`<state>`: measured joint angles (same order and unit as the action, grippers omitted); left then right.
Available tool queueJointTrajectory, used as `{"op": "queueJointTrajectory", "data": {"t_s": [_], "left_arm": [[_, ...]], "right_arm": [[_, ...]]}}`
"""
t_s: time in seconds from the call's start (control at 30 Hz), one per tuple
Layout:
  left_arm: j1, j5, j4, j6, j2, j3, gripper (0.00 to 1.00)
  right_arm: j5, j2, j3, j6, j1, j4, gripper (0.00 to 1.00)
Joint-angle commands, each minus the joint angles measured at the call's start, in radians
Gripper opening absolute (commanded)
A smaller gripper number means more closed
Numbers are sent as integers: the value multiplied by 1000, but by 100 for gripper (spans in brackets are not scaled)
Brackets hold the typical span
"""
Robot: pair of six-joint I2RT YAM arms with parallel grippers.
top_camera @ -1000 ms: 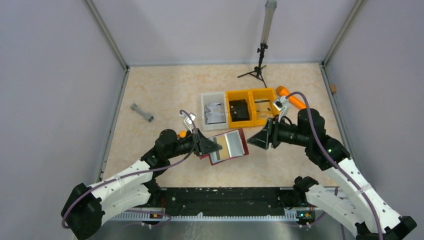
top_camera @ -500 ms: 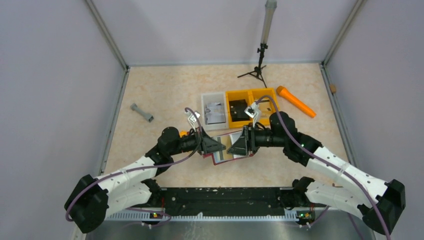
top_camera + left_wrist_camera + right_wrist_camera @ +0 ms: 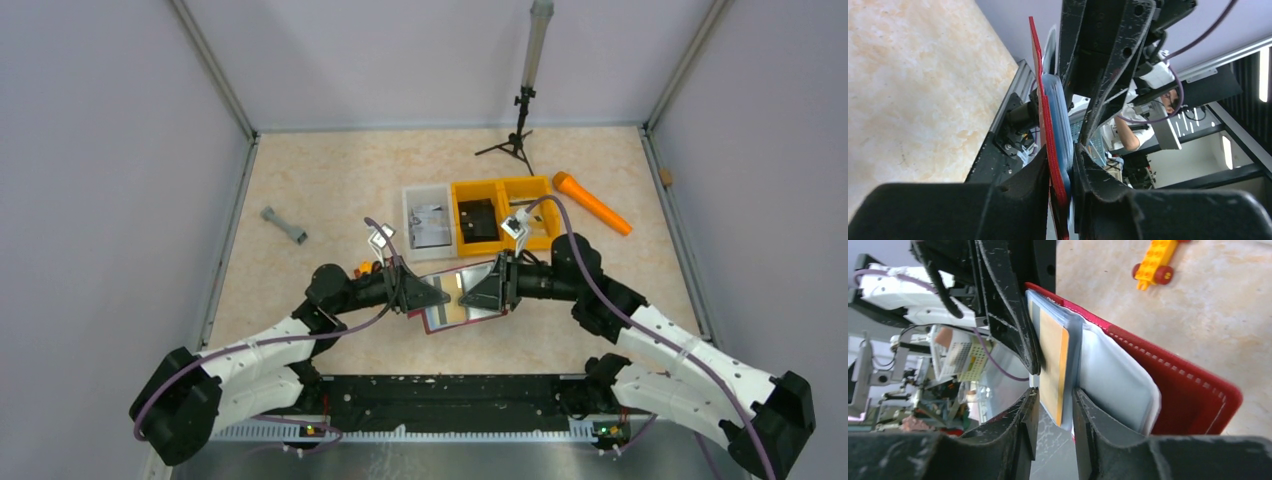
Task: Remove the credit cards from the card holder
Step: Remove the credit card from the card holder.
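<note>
Maroon folding card holder (image 3: 455,305) is held open over the beige marbled table (image 3: 330,180), near the middle, left edge clamped in the left gripper (image 3: 432,297). Right gripper (image 3: 478,292) straddles its orange-faced flat card (image 3: 1053,370) with narrow jaws; contact unclear.

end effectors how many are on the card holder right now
2. The left end effector clamps the card holder at one edge. The right end effector straddles a card in the middle of the open holder. Neither is hidden.
</note>
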<state>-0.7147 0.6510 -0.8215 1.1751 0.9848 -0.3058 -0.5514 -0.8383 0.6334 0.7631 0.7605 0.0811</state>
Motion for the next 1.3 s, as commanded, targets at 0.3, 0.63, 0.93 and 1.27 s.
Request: {"op": "queueJointTrajectory", "data": {"t_s": [0.3, 0.63, 0.93, 1.27], "left_arm": [[-2, 32, -213, 57, -5, 8, 25], [1, 8, -242, 75, -45, 46, 38], [0, 12, -216, 61, -58, 39, 0], [28, 44, -176, 81, -90, 41, 0]], "right_arm": [[-158, 3, -93, 220, -13, -405, 16], [-169, 72, -131, 259, -87, -417, 0], [-206, 71, -128, 260, -96, -399, 0], [-312, 64, -84, 128, -175, -187, 0]]}}
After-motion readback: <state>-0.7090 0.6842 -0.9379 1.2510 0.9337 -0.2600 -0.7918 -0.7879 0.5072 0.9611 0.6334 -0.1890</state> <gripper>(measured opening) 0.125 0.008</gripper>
